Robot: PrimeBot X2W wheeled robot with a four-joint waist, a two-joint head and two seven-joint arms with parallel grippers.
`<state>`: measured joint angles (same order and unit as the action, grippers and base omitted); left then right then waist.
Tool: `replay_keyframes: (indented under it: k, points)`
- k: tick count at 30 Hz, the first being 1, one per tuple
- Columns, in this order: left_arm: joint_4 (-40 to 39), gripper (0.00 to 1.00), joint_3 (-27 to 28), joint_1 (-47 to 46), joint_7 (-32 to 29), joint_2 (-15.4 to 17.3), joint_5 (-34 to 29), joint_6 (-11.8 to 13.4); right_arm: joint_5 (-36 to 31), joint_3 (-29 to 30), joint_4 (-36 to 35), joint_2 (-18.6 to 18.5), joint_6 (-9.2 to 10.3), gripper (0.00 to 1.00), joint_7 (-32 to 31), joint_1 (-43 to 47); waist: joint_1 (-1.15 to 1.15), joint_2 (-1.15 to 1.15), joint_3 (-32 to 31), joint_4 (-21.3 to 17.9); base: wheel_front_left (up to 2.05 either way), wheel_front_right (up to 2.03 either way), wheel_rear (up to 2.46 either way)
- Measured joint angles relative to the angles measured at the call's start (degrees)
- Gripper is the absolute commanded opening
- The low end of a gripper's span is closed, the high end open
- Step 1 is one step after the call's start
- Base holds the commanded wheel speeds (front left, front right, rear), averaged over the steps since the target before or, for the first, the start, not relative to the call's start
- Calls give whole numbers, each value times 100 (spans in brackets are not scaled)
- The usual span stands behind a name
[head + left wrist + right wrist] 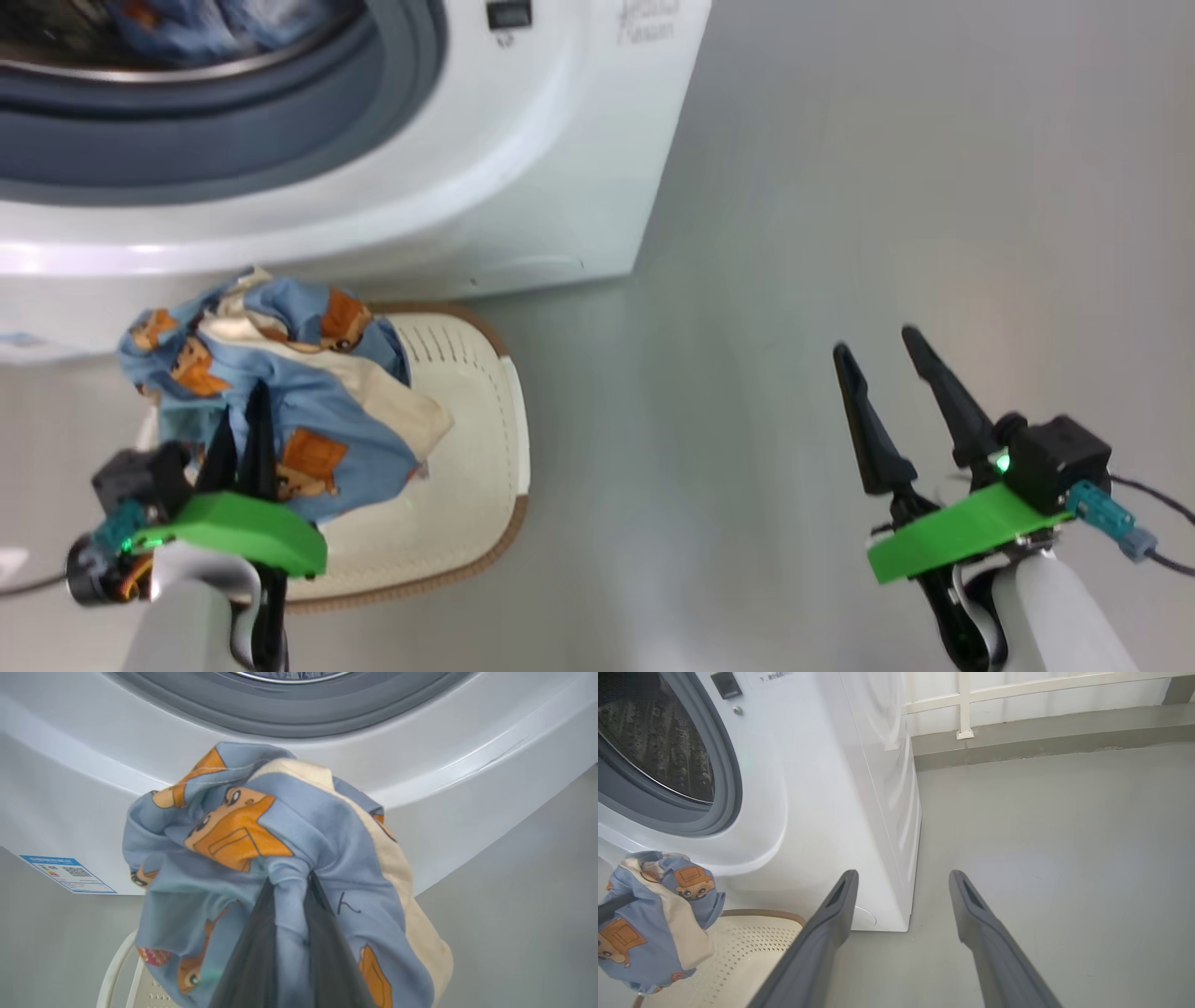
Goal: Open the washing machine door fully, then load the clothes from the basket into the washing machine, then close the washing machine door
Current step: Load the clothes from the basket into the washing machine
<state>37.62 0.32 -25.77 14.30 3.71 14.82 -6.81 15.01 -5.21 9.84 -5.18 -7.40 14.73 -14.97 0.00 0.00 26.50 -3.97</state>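
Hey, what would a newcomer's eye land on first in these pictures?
The bundle of blue cartoon-print clothes, pinched in the left claw above the cream basket. Behind it stands the white washing machine, mouth open, more blue fabric in its drum. The right claw hangs open over grey floor.

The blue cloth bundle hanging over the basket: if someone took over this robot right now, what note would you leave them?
Left pincer: shut on a blue printed garment, held above the basket, just below the washing machine opening.
Right pincer: open, empty, over the floor beside the machine.
Done: opening uncovered; some clothes already in the drum.
Left: load this garment, check the basket for more (partly hidden), then close the machine.
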Motion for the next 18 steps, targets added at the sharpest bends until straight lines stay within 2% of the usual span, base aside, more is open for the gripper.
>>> replay_keyframes:
  k: [7,18]
  points:
    - [-942,0,31,752,0,-107,-170,11,1,11,138,-83,0,100,0,288,0,0,-604,108,0,0,0]
    - [-2364,0,90,1974,0,-157,-358,202,3,29,223,-53,0,100,0,682,0,0,-1476,251,0,0,0]
